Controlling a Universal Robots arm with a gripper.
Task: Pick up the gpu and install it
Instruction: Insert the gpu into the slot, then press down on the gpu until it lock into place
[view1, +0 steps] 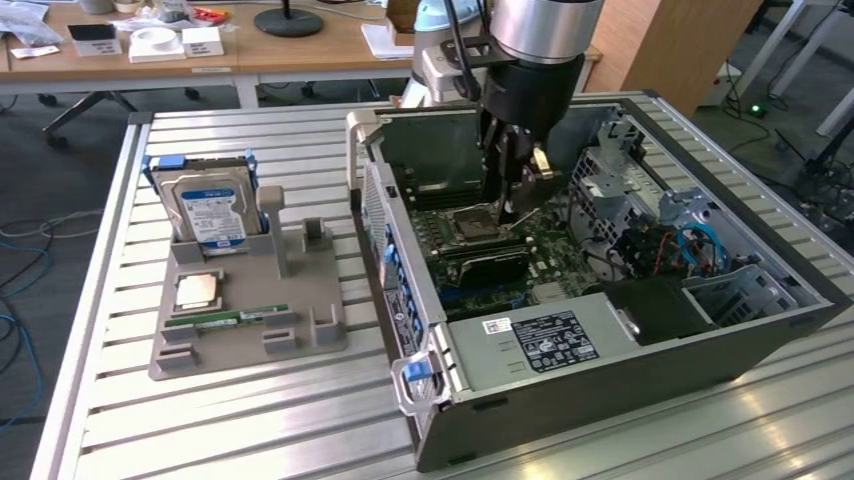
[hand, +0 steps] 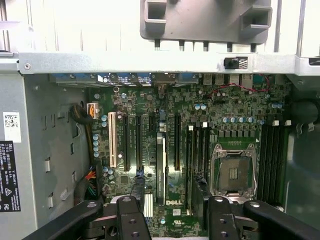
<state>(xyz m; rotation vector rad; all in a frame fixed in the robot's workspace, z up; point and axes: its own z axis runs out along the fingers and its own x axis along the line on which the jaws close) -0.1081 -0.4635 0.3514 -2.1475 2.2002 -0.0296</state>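
Note:
The gpu (view1: 478, 264) stands on edge in a motherboard slot inside the open computer case (view1: 747, 330), its dark face showing. In the wrist view the gpu (hand: 160, 170) appears edge-on as a thin card among the expansion slots. My gripper (view1: 518, 205) hangs over the case, well above the board and the card. Both black fingers (hand: 134, 220) are spread apart, one on either side of the card's line. My gripper (hand: 175, 222) is open and holds nothing.
A grey holder (view1: 247, 335) on the slatted table carries a hard drive (view1: 210, 207), a CPU (view1: 198, 290) and a RAM stick (view1: 243, 318). Inside the case are the bare CPU socket (hand: 233, 172), a power supply (view1: 561, 342) and drive cages (view1: 627, 175).

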